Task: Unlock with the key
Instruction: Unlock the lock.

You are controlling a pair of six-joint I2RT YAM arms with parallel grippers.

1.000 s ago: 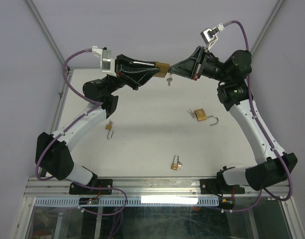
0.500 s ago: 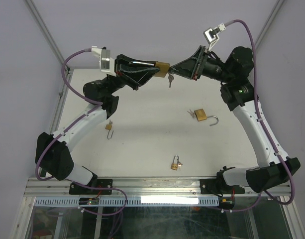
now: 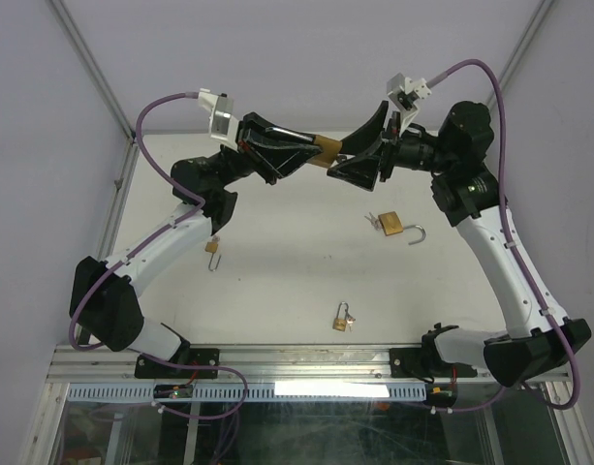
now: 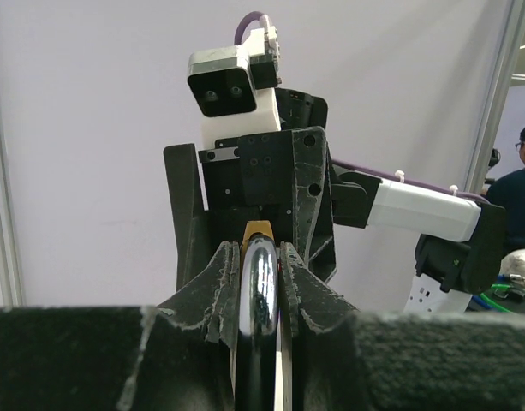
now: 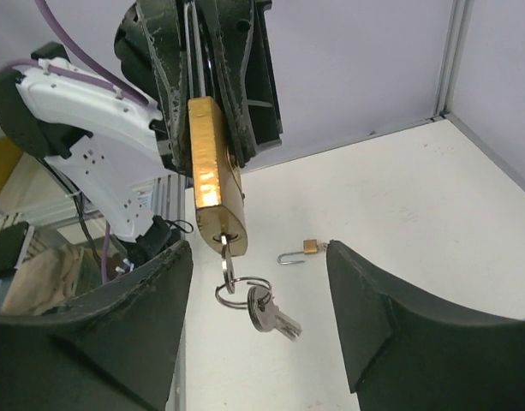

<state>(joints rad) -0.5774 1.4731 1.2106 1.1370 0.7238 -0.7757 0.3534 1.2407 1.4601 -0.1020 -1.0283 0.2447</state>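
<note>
**Two robot arms meet over a padlock.** A pale bench (image 3: 287, 281) carries the scene. The left arm (image 3: 156, 247) and the right arm (image 3: 495, 252) reach from its near edge and meet above its 12 o'clock side.

- **Left claw:** The left claw (image 3: 304, 155) is clenched on a brass padlock (image 3: 323, 150), which it holds clear of the bench. The left wrist view shows the steel shackle (image 4: 260, 282) pinched between the two fingers (image 4: 217, 282), with the brass body just beyond them. Whether the shackle is latched cannot be told.
- **Right claw:** The right claw (image 3: 343, 162) faces the lock from the 3 o'clock side and is released. Its fingers (image 5: 390, 317) are spread wide on either side of the lock's keyed end and touch neither lock nor key.
- **Key:** In the right wrist view a key (image 5: 225, 248) sits in the keyway at the end of the brass body. A key ring (image 5: 243, 289) and a second key (image 5: 266, 315) dangle from it.

Three more locks lie on the bench:

- **Open padlock:** The largest, an open padlock (image 3: 393, 227), rests at about 2 o'clock from the bench's middle. Its shackle is swung out and keys lie beside it.
- **Keyed padlock:** A keyed padlock (image 3: 342, 320) sits at 5 o'clock, near the front edge.
- **Small padlock:** A small padlock (image 3: 211, 247) with its shackle open lies at 9 o'clock, just beside the left arm.
</note>
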